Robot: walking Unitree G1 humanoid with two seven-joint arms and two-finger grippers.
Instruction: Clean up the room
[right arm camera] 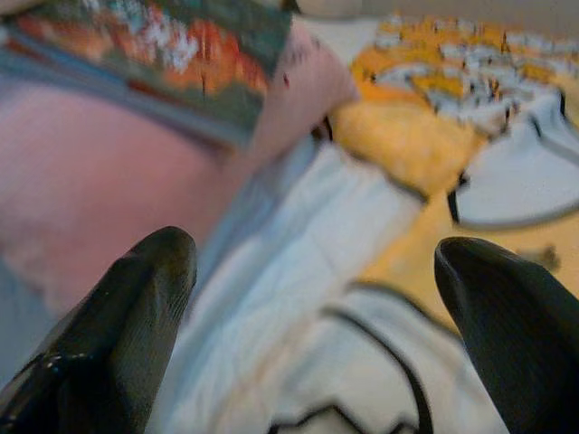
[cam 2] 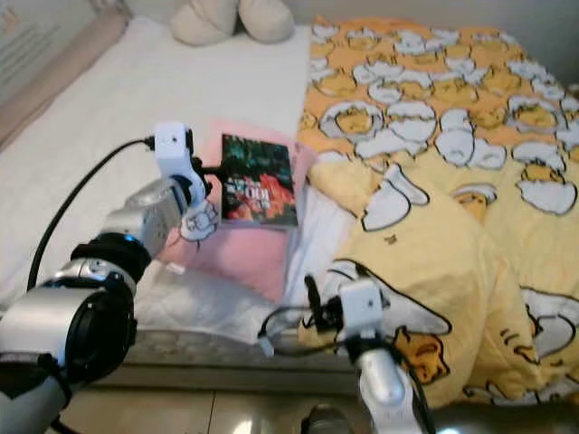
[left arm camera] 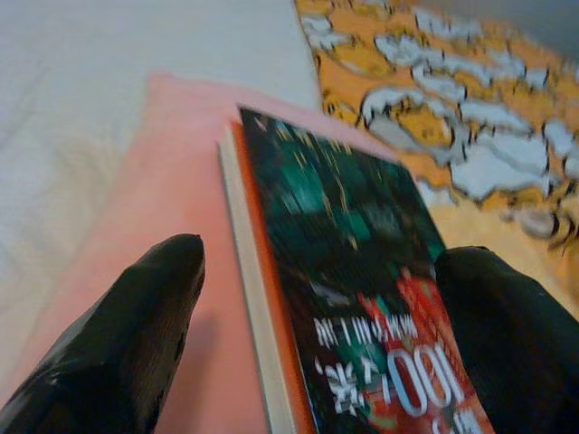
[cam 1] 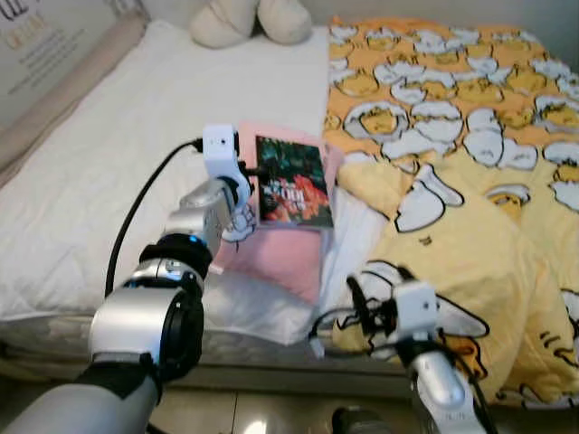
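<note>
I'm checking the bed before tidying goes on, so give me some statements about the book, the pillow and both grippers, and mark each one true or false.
1. The dark-covered paperback book lies on the pink pillow. True.
2. The left gripper is open, its fingers above the left edge of the book. True.
3. The right gripper is shut on the yellow cartoon-print duvet. False: it is open, holding nothing.
4. The book lies on the yellow duvet. False: it lies on the pillow, beside the duvet.

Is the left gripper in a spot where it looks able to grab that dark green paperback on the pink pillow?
Probably yes. The left gripper is open, its fingers above the left edge of the dark green paperback book lying on the pink pillow, with nothing between them.
</note>
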